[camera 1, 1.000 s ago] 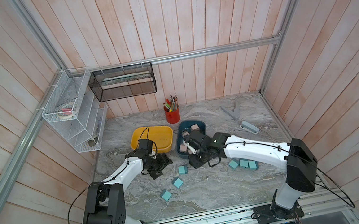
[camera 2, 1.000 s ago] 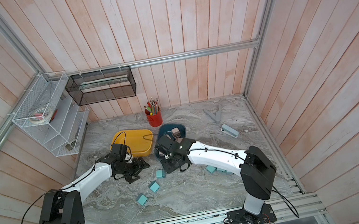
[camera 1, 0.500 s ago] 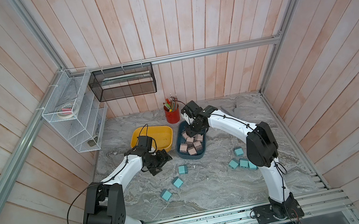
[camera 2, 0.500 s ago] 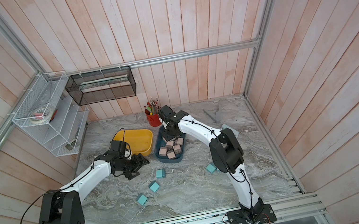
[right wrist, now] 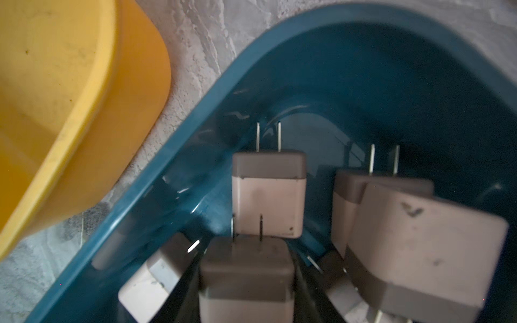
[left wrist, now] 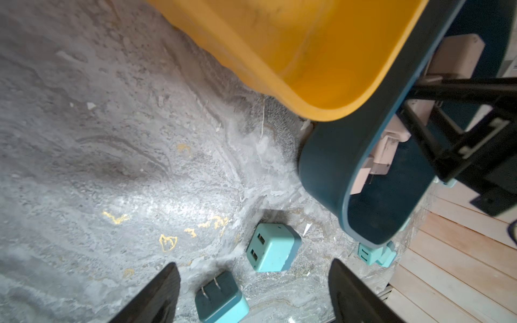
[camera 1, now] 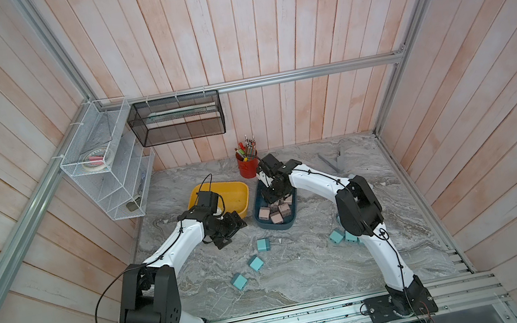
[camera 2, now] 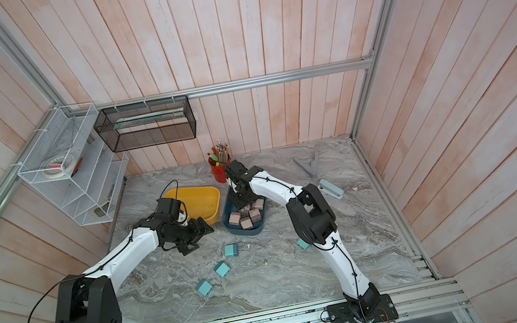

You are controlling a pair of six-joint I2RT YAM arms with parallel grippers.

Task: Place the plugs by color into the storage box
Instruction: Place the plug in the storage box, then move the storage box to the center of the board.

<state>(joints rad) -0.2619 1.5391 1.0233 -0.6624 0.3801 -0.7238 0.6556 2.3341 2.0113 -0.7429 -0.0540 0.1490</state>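
Right gripper is down in the far end of the blue bin, closed on a pink plug. The prongs point out ahead of the jaws, and the fingers show only as dark slivers either side of the body in the wrist view. More pink plugs lie loose in the same bin, some leaning on each other; the gripper covers the far ones from above, so the count is unclear. The left gripper has its jaws wide apart, holding nothing, low over the table, just beside the near corner of the yellow bin and near the blue bin's side. The bins sit side by side with a strip of table between them. Teal plugs are all on the table: three scattered in front of the bins, with two of them close under the left jaws in the wrist view, one USB face up, one with prongs showing. More teal ones sit by the right arm's elbow — partly hidden by it. A red pen cup stands just behind the right wrist; can't tell if they touch. A pale grey-blue item beyond the elbow shows in a top view only, identity unclear. A wire rack and a mesh basket hang on the walls, well apart from the work.
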